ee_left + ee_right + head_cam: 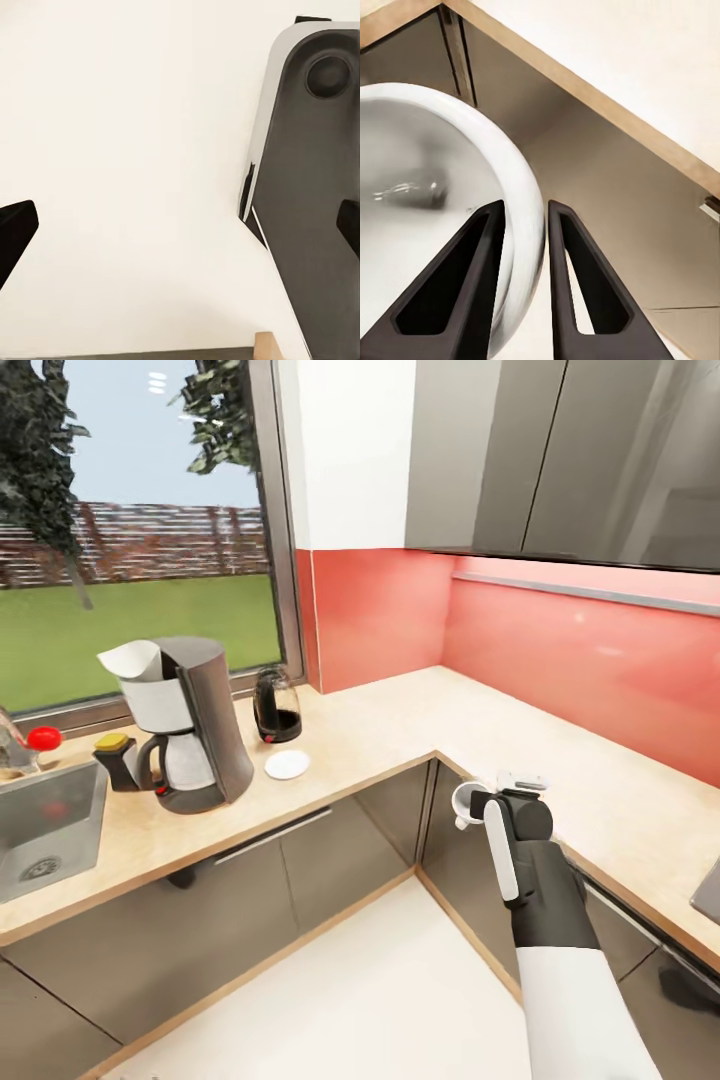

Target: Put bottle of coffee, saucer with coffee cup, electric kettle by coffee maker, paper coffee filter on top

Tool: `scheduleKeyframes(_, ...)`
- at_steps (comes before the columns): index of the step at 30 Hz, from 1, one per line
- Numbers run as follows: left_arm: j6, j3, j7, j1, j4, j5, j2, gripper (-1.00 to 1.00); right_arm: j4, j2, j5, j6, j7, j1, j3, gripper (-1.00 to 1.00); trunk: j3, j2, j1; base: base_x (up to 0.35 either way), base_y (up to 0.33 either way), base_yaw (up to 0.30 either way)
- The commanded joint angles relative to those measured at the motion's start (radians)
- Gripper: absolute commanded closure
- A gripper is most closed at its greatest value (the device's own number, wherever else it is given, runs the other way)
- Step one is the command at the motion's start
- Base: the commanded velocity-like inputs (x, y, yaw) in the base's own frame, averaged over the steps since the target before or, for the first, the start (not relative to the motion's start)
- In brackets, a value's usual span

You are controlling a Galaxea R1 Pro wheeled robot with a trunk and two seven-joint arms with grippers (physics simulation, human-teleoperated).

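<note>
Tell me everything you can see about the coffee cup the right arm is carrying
The coffee cup is small, white and glossy, like glazed ceramic, and empty. The right gripper pinches its rim wall, one finger inside the bowl and the other outside. It is roughly upright, its mouth facing up and back toward my cameras, and hangs in the air off the kitchen countertop edge, in front of the corner cabinets and above the floor. Nothing but the gripper touches it. I cannot make out its handle.
</note>
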Motion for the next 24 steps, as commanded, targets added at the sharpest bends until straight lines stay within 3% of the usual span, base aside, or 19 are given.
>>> scheduleKeyframes(1,-0.003,-0.009,0.002,-0.001,0.001,0.01,0.0,-1.0,-0.001,0.0,-0.004,0.004,-0.002,-0.001,-0.001,1.0,-0.002,-0.002,0.001,0.0,0.0,0.274)
scheduleKeyframes(24,-0.002,-0.009,0.002,-0.001,0.001,0.01,0.0,-1.0,0.002,0.001,-0.004,0.004,-0.001,-0.001,-0.001,1.0,-0.002,-0.002,0.001,0.0,0.0,0.278)
